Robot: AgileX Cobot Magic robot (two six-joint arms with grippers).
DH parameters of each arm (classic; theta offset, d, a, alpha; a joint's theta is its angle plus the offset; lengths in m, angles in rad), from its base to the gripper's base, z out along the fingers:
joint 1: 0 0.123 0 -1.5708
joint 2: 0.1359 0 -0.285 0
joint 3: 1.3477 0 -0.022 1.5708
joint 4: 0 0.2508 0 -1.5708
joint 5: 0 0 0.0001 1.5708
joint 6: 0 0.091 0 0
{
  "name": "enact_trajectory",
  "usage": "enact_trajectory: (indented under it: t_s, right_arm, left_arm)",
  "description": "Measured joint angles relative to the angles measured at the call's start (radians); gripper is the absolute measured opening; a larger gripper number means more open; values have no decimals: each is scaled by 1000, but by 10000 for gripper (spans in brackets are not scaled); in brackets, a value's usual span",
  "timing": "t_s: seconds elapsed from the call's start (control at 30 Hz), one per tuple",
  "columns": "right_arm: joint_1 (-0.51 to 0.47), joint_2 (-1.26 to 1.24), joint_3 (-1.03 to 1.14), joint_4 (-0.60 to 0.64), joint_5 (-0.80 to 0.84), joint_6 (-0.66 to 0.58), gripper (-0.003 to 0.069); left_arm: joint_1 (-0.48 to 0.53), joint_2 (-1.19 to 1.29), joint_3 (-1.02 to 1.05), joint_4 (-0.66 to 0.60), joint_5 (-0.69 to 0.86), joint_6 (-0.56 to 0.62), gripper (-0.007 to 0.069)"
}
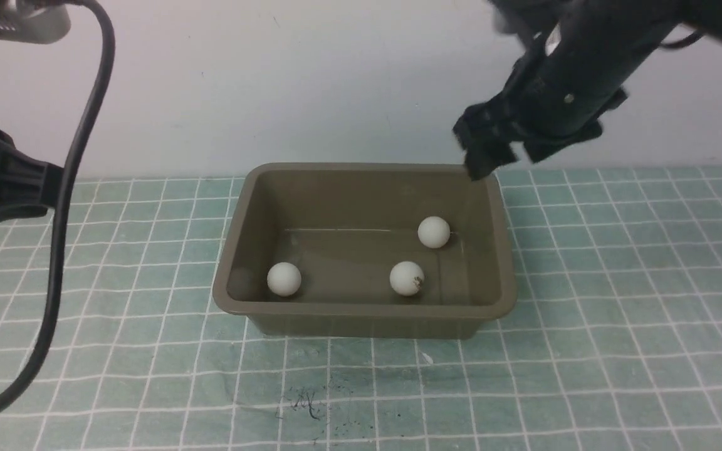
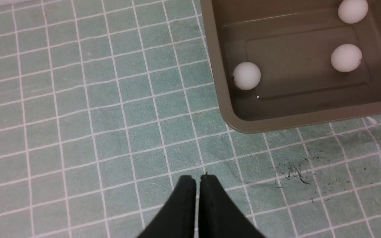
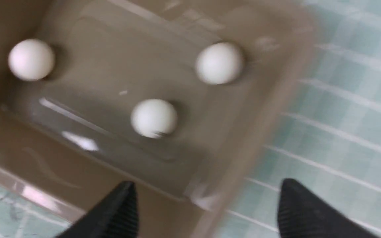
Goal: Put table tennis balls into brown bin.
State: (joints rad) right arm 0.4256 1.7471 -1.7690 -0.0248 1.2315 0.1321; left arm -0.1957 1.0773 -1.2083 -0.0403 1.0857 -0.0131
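- Bin (image 1: 361, 311): olive-brown tub at the centre of the worktop, standing on a green gridded mat (image 1: 618, 282).
- Balls: all three white balls lie on the bin floor, apart from one another.
  - One (image 1: 284, 279) is at 8 o'clock, near the left wall.
  - One (image 1: 407, 278) is at 5 o'clock and shows a small dark mark.
  - One (image 1: 434, 232) is at 2 o'clock.
- Right jaws: wide apart and holding nothing. Their fingertips (image 3: 124, 198) frame the bin rim in the blurred right wrist view. In the front view they hang above the bin's 1 o'clock corner, clear of the balls.
- Left jaws: closed, with the fingertips (image 2: 185, 185) almost touching and nothing between them. They hang over bare mat off the bin's 7 o'clock corner, apart from the bin.
- Cable (image 1: 60, 250): a black lead hanging down at 9 o'clock in the front view.
- Scribbles (image 1: 304, 401): dark marks on the mat at 6 o'clock from the bin.
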Motion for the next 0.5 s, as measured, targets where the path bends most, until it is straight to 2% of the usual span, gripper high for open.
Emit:
enact_trajectory:
  t_s: [0.03, 0.07, 0.13, 0.23, 0.3, 0.4, 0.47, 0.5]
  right_arm:
    - [0, -82, 19, -34, 4, 26, 361]
    - [0, -95, 19, -39, 4, 31, 349]
    - [0, -273, 96, -63, 6, 84, 169]
    - [0, -534, 252, -69, -9, 131, 31]
    - [0, -747, 395, -87, -115, 162, -1]
    - [0, -969, 602, -125, -298, 193, -10]
    - [0, -1200, 786, -182, -500, 210, -13]
    - [0, -1221, 822, -188, -516, 212, -13]
  left_arm:
    - [0, -9, 25, -6, -14, 4, -5]
    - [0, -9, 29, -7, -17, 4, -5]
    - [0, -34, 76, -10, -56, 6, -5]
    - [0, -74, 132, -10, -108, 13, -5]
    - [0, -99, 171, -10, -142, 13, -5]
    - [0, -125, 203, -11, -155, 18, -5]
    - [0, -142, 220, -20, -156, 21, -5]
    - [0, -144, 223, -21, -156, 21, -5]
